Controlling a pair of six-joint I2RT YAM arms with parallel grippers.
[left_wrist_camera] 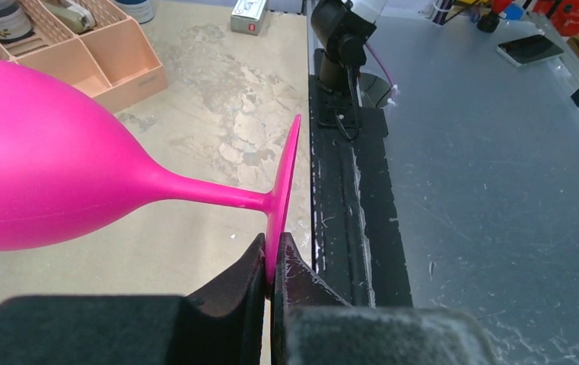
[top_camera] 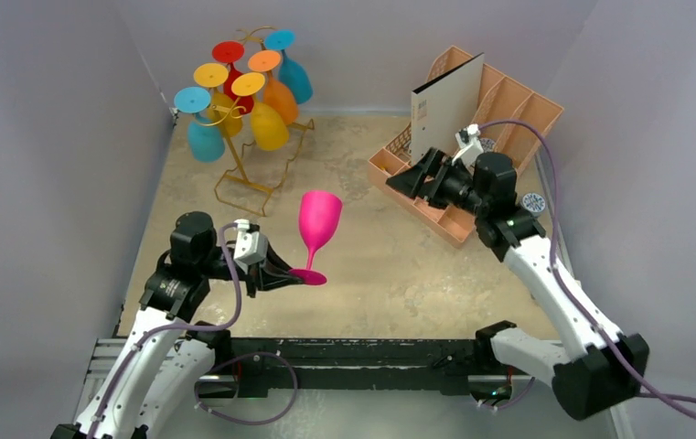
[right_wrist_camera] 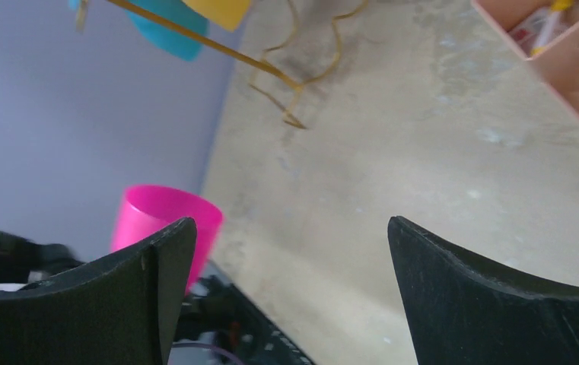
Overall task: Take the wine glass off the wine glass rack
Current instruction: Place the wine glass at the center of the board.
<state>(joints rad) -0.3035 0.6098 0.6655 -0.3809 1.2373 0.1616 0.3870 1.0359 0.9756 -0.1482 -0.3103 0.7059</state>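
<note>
Left tool [top_camera: 282, 273]: pressed together on the rim of the pink wine glass's [top_camera: 318, 219] foot. The left wrist view shows the two dark fingers [left_wrist_camera: 229, 293] pinching the thin edge of the foot disc between them. No other part of the glass touches the tool.

Wine glass: off the rack and carried by the left tool alone. It is held roughly level with the mouth toward the far side of the table and the bowl leaning slightly to the right, the stem running from the pinched foot. It lies just right of the tool, over the near-left part of the table [top_camera: 390, 265]. The foot does not touch the table.

Wine glass rack [top_camera: 245, 187]: gold wire stand at the far left of the table, apart from the pink glass, which sits near and right of the rack's base. Coloured glasses [top_camera: 269, 123] in blue, yellow, red, orange and teal hang upside down on its arms.

Right tool [top_camera: 408, 179]: spread wide, fingers [right_wrist_camera: 469, 304] well apart with nothing between them. It hovers at the right of the table, at the near-left edge of the peach organiser [top_camera: 508, 101], pointing left toward the pink glass. A white folder [top_camera: 444, 105] stands upright in the organiser.
</note>
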